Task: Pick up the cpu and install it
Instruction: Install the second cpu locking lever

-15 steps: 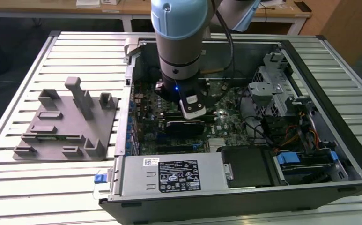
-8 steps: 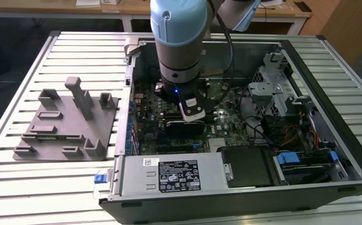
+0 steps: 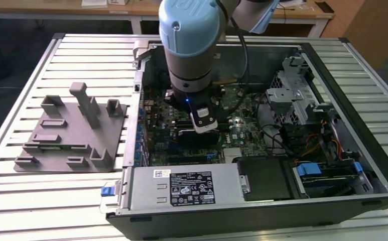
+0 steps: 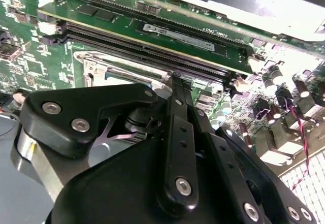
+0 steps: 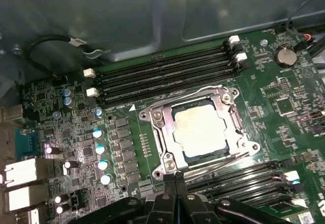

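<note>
The end effector [image 5: 175,186], fingers pressed together and empty at the first wrist view's bottom edge, hovers just beside the socket [image 5: 157,117] at frame centre where the cpu [image 5: 200,131] sits — any drift could, I judge, scrape its top.

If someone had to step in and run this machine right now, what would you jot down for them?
Gripper: black fingers pressed together, holding nothing, hovering inside the open computer case just beside the socket.
The cpu, a small flat square chip with a pale shiny top, lies in the metal socket frame on the green motherboard, between the black memory slots.
Done: chip picked up and set in the socket.
Left: I cannot tell if the socket's retention frame is latched; check that.
The grey plastic fixture plate sits outside the case, on the exterior view's left.
</note>
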`<state>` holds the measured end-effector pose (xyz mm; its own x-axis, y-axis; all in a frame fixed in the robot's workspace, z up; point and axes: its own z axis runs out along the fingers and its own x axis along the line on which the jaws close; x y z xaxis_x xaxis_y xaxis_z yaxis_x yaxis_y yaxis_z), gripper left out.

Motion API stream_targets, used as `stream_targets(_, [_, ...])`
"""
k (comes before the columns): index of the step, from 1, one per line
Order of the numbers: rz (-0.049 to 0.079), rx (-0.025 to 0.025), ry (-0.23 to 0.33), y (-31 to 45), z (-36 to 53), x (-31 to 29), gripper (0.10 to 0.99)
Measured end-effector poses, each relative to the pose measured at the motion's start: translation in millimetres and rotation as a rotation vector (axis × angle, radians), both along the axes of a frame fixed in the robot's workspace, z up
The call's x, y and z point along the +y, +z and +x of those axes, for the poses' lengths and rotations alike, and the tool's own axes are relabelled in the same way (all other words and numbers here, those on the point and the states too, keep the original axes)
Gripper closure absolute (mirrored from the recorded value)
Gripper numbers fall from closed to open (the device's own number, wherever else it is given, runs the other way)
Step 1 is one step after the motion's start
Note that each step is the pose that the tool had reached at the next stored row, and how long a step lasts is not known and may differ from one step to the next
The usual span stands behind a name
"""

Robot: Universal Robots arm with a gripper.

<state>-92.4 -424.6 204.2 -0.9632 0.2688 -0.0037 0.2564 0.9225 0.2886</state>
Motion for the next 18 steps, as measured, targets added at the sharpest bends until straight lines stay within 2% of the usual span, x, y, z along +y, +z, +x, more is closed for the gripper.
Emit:
stream_targets(8, [0.004, 0.0002, 0.000, -8.5, -2.9, 0.9, 0.980])
stream_targets(14, [0.014, 0.0001, 0.000, -11.9, -4.2, 3.9, 0.980])
stream_targets(18, [0.015, 0.0001, 0.000, -14.1, -5.0, 5.6, 0.980])
